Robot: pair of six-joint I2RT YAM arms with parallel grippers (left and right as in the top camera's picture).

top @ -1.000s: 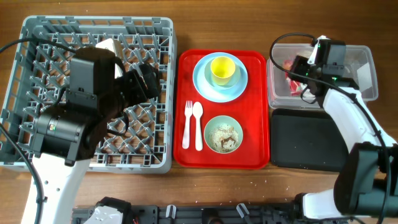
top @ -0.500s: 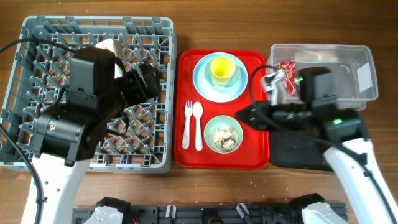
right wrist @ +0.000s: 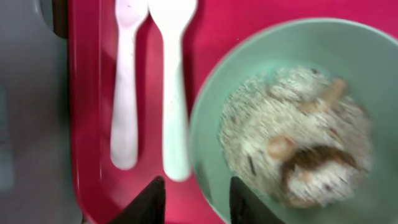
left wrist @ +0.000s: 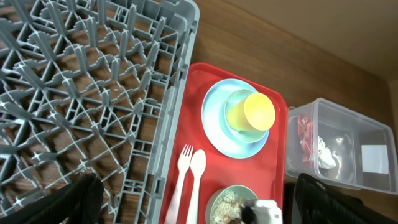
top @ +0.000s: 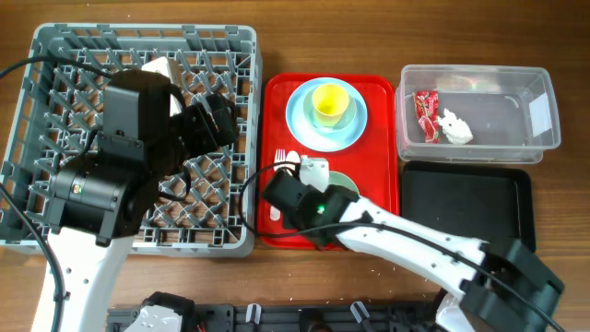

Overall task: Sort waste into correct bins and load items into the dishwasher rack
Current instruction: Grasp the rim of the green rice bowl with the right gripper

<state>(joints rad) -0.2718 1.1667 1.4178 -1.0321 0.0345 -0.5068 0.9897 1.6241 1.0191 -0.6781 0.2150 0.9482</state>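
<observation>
Wooden table (top: pixel 323 37): right hand (right wrist: pixel 198 202) part-open astride mint-green bowl (right wrist: pixel 286 124) rim, grasping nothing; left hand (left wrist: pixel 206 202) wide open, empty.

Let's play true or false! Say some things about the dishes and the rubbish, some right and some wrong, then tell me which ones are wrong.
1. The yellow cup is on the red tray. True.
2. The black tray holds the rubbish. False: the wrapper and tissue lie in the clear tub.
3. The fork and spoon lie side by side. True.
4. The green bowl is empty. False: rice and beige chunks are in it.
</observation>
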